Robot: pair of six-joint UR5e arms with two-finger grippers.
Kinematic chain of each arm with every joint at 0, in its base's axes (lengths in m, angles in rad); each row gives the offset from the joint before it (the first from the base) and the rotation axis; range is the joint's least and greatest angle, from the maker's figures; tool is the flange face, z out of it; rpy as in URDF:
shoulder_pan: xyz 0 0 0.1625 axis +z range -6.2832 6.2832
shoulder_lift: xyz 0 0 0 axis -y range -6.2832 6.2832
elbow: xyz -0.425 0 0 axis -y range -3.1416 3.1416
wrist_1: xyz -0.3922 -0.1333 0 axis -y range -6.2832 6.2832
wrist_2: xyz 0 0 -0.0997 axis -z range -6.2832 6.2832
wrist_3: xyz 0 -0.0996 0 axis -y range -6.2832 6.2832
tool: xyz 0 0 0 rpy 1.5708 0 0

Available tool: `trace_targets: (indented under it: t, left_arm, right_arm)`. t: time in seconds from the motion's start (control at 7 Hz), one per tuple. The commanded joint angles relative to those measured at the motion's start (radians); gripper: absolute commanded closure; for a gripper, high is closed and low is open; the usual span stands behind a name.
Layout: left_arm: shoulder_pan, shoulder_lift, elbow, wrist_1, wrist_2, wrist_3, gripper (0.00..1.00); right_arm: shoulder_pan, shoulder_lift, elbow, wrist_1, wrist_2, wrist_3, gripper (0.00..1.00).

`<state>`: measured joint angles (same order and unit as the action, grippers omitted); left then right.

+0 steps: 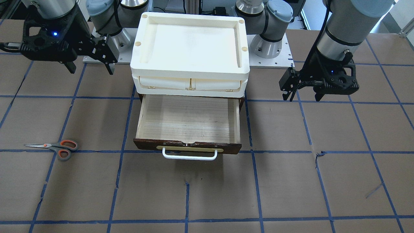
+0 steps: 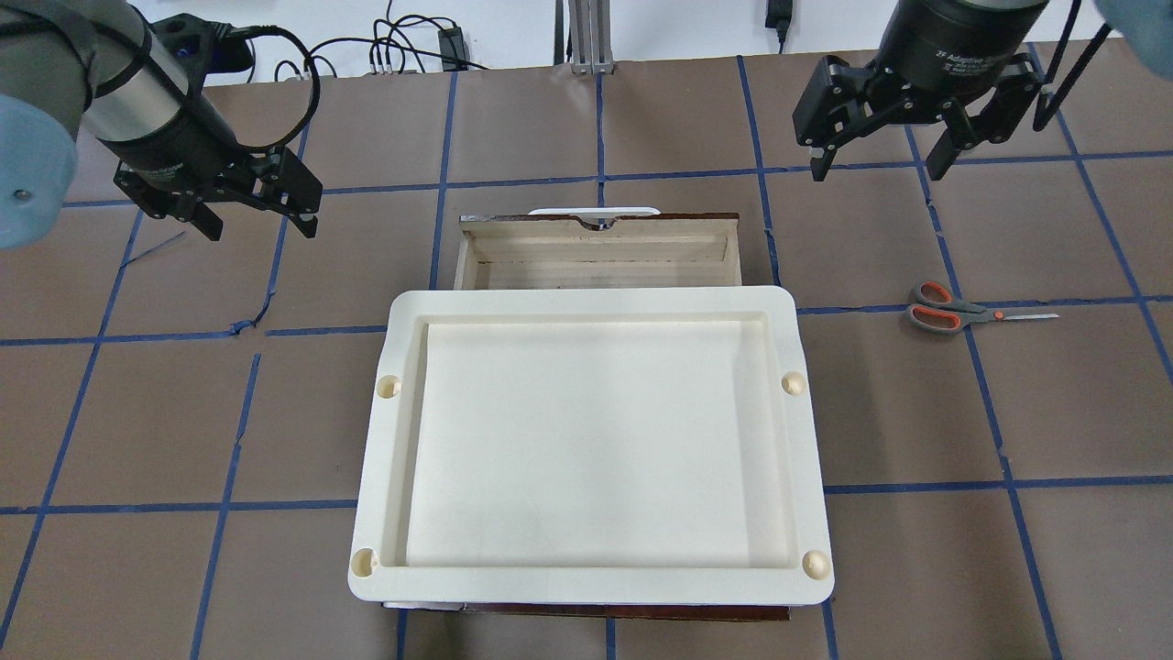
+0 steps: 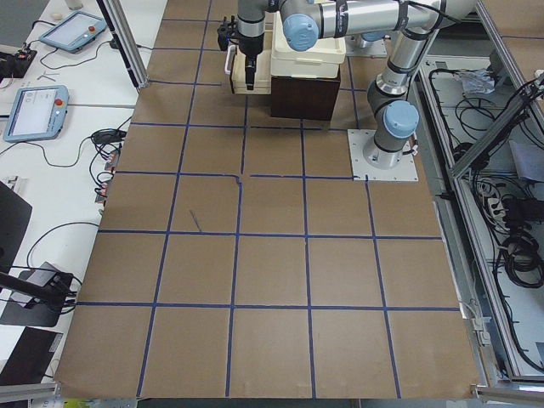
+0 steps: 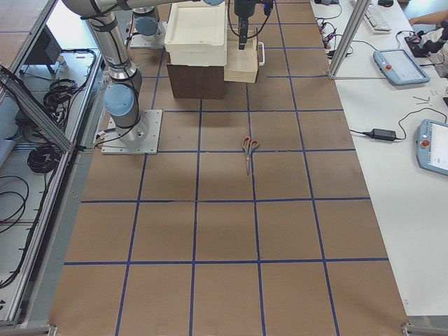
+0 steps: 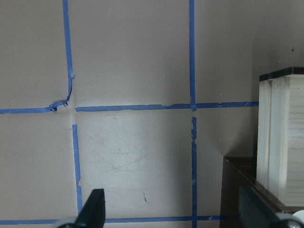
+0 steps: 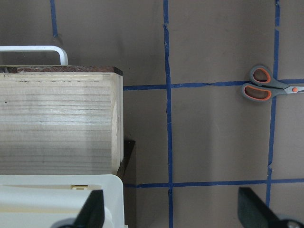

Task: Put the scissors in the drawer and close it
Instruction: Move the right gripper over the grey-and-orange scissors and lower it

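Table (image 1: 207, 194), covered in brown paper with a blue tape grid, bearing everything below.

Cream tray-topped unit (image 2: 394, 458), at the middle of the table. Beneath it the drawer (image 1: 187, 118) stands pulled out and bare inside. In the overhead view its dark front and white handle (image 1: 190, 155) lie at 12 o'clock.

Right gripper (image 2: 877, 165), hanging above the table off the drawer's 2 o'clock corner in the overhead view. Jaws spread wide, holding nothing.

Left gripper (image 2: 261, 225), hanging beyond the drawer's 9 o'clock side. Jaws likewise spread and empty.

Scissors (image 2: 962, 314), flat on the paper on the right arm's side, well apart from the drawer and touched by neither gripper. In the overhead view they lie at about 5 o'clock from the right gripper. In the right wrist view they sit at about 1 o'clock from the jaws. Their long axis runs 9 to 3 in the overhead view, with the grey and orange handles toward 9, nearest the drawer, and the blade tips toward 3.

The right arm is plainly the nearer, since the left would have to cross the whole unit. The right jaws seem to open along that same 9-to-3 line. A pinch across the scissors would therefore probably need a wrist turn on the way down.
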<state>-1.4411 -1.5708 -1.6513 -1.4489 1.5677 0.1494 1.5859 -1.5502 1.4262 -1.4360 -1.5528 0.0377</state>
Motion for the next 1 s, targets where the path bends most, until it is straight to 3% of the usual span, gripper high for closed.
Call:
trace_targets:
  t: [0.0,0.43,0.57,0.71,0.86]
  left_arm:
    - [0.001,0.000,-0.001,-0.001,0.000,-0.001,0.00]
    - [0.001,0.000,0.001,-0.001,0.000,-0.001,0.00]
    - [0.002,0.000,0.001,0.002,-0.002,0.001,0.00]
    - [0.002,0.000,-0.001,-0.002,0.000,0.002,0.00]
    - [0.007,-0.009,-0.001,0.002,-0.002,0.001,0.00]
  right_arm:
    - [-0.004,-0.001,0.008,0.011,-0.003,-0.069,0.00]
    - [-0.023,0.056,0.042,0.017,0.089,-0.103,0.00]
    - [-0.040,0.094,0.040,-0.010,0.086,-0.207,0.00]
    - [-0.079,0.123,0.054,-0.067,-0.026,-0.378,0.00]
    - [-0.139,0.160,0.057,-0.078,-0.055,-0.526,0.00]
